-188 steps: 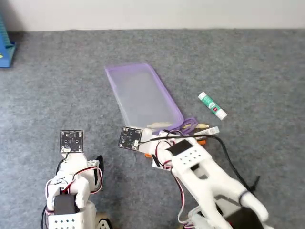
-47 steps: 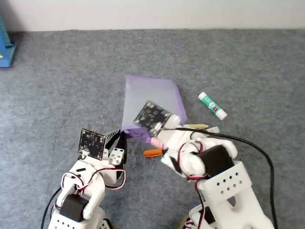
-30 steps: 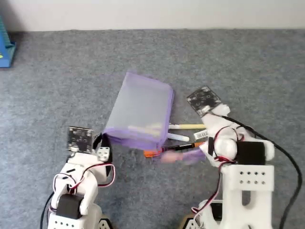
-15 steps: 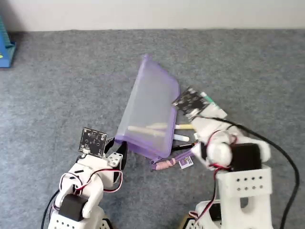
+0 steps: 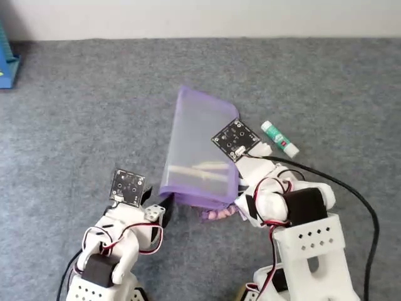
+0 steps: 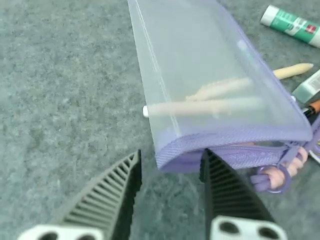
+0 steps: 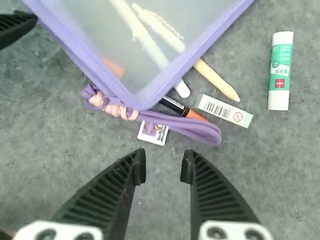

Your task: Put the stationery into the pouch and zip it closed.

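The pouch point(image 5: 199, 150) lies in the middle of the grey carpet point(image 5: 75, 113), in front of the two arms. We count one pouch. It is see-through with a purple edge. We count one green and white glue stick point(image 5: 279, 138), lying apart from the pouch on its right side. One cream pencil point(image 7: 216, 79) pokes out from under the pouch. Next to it we see two pens, a white pen point(image 7: 181, 90) and a black and orange pen point(image 7: 180, 108). The pouch partly covers both. One little white box point(image 7: 223, 111) lies beside them. One purple strap point(image 7: 187, 127) with one small tag point(image 7: 153, 133) comes off the pouch corner.

The left arm point(image 5: 116, 241) stretches toward the near end of the pouch. The left gripper point(image 6: 171, 152) is about half open and grips nothing. A pouch corner sits between its jaws, and we cannot tell if they touch it. The right arm point(image 5: 294, 213) bends down over the other near corner. The right gripper point(image 7: 164, 154) is a little open and grips nothing. It hangs over the carpet near the tag.
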